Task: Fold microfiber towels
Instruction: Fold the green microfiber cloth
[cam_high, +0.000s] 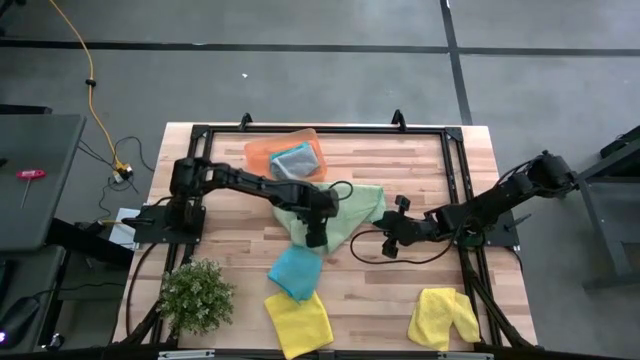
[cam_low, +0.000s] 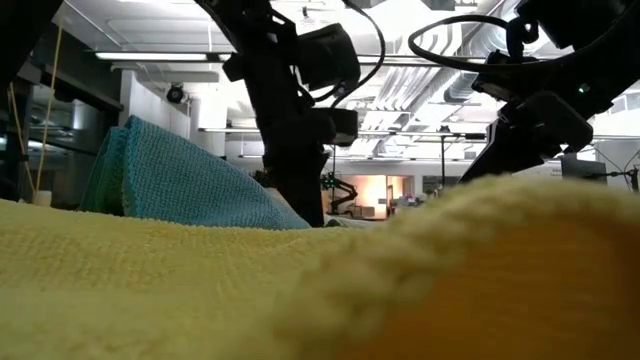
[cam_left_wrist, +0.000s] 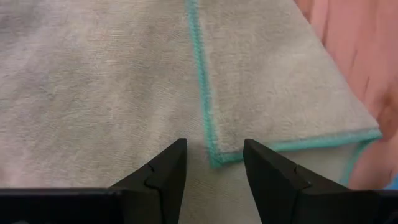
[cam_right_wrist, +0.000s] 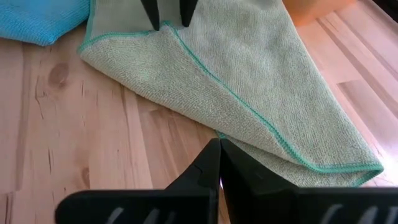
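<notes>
Light green towel (cam_high: 345, 212) is found at the middle of the table (cam_high: 420, 170), folded over on itself with a teal-stitched hem. The left gripper (cam_high: 317, 236) is set down over its near corner, fingers (cam_left_wrist: 163, 175) parted, with the hem corner seen between them and nothing clasped. The right gripper (cam_high: 392, 243) is held low just beside the towel's right edge; its fingers (cam_right_wrist: 208, 171) are pressed together and grasp nothing. A teal-blue towel (cam_high: 296, 271) is noted just nearer the front edge, touching the green one. One yellow towel (cam_high: 299, 322) is recorded at the front edge, a second yellow towel (cam_high: 444, 318) toward the front right corner. A grey towel (cam_high: 294, 160) is observed inside the orange tray (cam_high: 262, 152) near the back edge. A green plant (cam_high: 196, 295) is placed at the front left corner.
</notes>
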